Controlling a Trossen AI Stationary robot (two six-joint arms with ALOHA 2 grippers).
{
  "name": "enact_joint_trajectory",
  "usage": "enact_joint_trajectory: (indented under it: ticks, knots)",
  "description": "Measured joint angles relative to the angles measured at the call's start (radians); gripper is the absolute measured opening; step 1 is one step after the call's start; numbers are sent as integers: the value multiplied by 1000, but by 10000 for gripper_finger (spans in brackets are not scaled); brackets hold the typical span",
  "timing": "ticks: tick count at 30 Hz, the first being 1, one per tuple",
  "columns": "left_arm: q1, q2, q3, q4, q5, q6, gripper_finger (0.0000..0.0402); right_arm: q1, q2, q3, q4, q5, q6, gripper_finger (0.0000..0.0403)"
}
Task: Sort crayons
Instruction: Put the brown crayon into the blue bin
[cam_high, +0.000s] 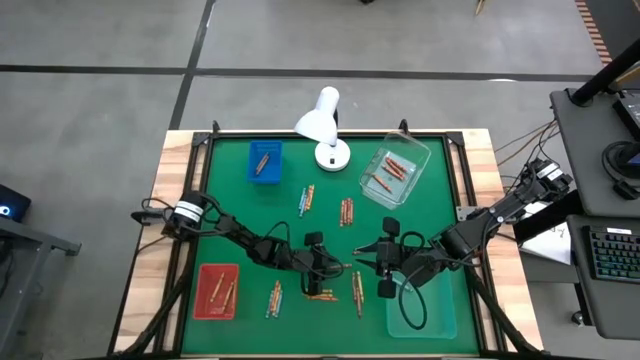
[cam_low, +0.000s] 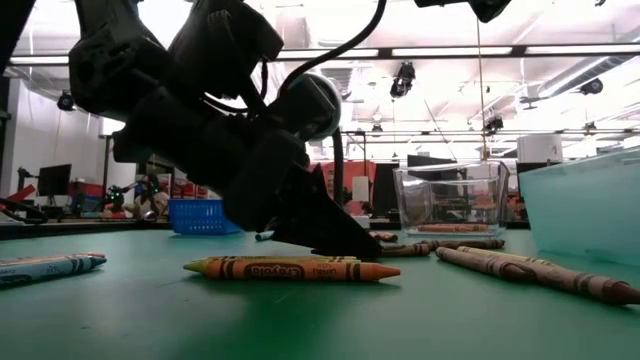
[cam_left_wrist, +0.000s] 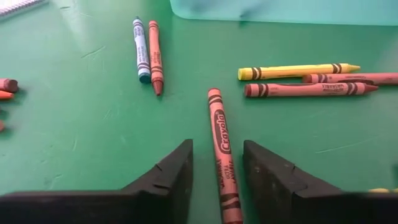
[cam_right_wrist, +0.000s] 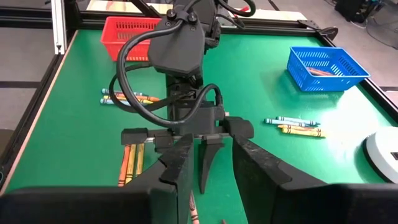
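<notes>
Two grippers are facing each other at mid-table. Left gripper (cam_left_wrist: 217, 171) is standing with fingers apart, straddling a red crayon (cam_left_wrist: 221, 140) lying flat on the green mat (cam_left_wrist: 93, 124), not clamped. Right gripper (cam_right_wrist: 208, 165) is facing it, fingers apart, holding nothing. More crayons (cam_left_wrist: 298, 71) are lying near the clear tray (cam_left_wrist: 280, 9).

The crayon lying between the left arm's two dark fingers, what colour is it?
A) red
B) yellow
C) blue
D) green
A: in the left wrist view a red crayon lies on the green table in the gap between the left gripper fingers, which stand apart on either side of it.
</notes>
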Motion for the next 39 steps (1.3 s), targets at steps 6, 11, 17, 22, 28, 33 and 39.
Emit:
enact_joint_trajectory:
  ticks: [6, 11, 17, 22, 28, 33, 39]
  knots:
    - [0, -2, 0, -2, -11, 10, 49, 0, 0, 0, 0, 0, -8, 102]
    - [0, -15, 0, -18, -15, 24, 9, 0, 0, -1, 0, -1, -8, 102]
    - [0, -89, -2, -115, -45, 78, 3, 0, 0, -2, 0, -2, -8, 102]
    - [-1, -211, -2, -266, -94, 150, 2, 0, 0, -2, 1, -2, -6, 102]
    - [0, -417, -2, -553, -181, 157, 1, 0, 0, -4, 0, -3, 37, 102]
    - [0, -608, -1, -836, -207, 35, 0, 0, 0, -5, 0, -3, 43, 102]
    - [4, -801, -1, -1254, -412, -195, 0, 0, 0, -5, 0, -2, 46, 102]
